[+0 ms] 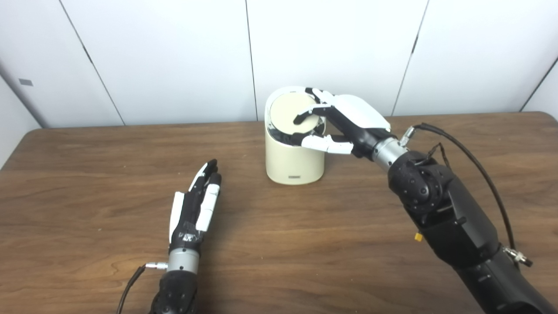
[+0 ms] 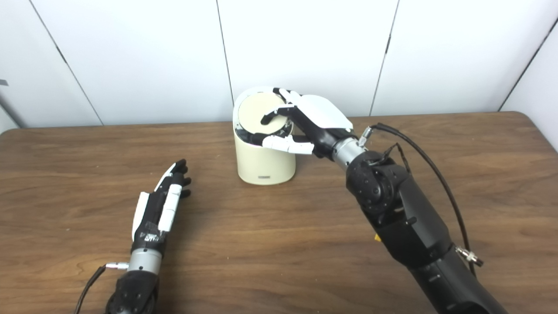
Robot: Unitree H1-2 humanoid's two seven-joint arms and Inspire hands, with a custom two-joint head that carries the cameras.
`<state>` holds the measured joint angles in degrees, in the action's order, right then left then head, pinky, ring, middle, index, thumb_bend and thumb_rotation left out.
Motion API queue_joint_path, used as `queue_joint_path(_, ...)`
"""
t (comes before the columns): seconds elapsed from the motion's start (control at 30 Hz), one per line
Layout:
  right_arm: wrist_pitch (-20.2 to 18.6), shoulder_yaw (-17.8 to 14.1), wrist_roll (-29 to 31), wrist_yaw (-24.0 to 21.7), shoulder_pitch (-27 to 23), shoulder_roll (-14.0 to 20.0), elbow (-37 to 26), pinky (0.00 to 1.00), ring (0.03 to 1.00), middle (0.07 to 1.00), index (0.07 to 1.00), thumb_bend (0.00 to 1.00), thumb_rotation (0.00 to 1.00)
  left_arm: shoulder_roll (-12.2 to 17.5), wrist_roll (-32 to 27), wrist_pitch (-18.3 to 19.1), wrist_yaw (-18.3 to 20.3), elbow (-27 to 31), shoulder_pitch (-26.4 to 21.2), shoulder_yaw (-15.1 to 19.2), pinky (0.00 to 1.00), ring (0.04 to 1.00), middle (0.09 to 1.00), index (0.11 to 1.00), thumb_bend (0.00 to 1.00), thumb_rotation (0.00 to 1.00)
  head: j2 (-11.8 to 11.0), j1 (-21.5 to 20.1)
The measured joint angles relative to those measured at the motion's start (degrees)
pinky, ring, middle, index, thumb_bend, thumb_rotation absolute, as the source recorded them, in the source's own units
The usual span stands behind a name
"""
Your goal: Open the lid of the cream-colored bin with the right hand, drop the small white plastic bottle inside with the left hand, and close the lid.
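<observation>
- Left hand [image 1: 194,207] is held above the desk [image 1: 305,244], fingers straight and close together, holding nothing, well left of the cream bin [image 1: 295,150].
- Right hand [image 1: 344,120] reaches over the bin, fingers spread on its lid [image 1: 291,114].

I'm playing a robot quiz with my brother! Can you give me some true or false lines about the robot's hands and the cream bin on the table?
1. The right hand is up at the top of the cream-colored round plastic bin. True.
2. The left hand holds a small white bottle. False: it is held above the brown wooden table with straight fingers, holding nothing; no bottle is in view.
3. The bin lies tipped on its side. False: it stands upright.
4. The right hand's fingers touch the bin's round cream lid. True.
5. The left hand touches the bin. False: it stays apart from it.
</observation>
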<state>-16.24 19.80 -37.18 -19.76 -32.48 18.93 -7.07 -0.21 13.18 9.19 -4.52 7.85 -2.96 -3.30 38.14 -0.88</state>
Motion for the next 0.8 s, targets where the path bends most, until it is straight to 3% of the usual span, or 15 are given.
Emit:
queue_joint_path(0.3, 0.74, -4.91, 4.06, 1.62, 3.04, -2.24, -0.54, 0.98, 1.000, 0.995, 0.912, 0.54, 1.00, -0.21, -0.10, 0.17, 0.04, 0.11, 0.02, 0.01, 0.83, 0.899, 0.932, 0.940, 0.72, 0.98, -0.09, 0.09)
queue_joint_path(0.47, -0.40, -10.07, 7.06, 2.46, 4.87, -2.34, -1.75, 0.91, 0.985, 0.988, 0.976, 0.54, 1.00, -0.95, -0.73, -0.31, -0.36, 0.08, 0.04, 1.18, 0.79, 0.867, 0.911, 0.922, 0.64, 0.93, -0.35, 0.18)
queue_joint_path(0.8, -1.47, -17.83, 14.87, 5.56, 13.83, -3.06, -2.77, 0.88, 0.939, 0.961, 0.943, 0.55, 1.00, -1.27, -2.36, -3.04, -1.43, -1.76, 0.01, 2.99, 0.76, 0.842, 0.887, 0.900, 0.65, 0.94, -0.62, 0.62)
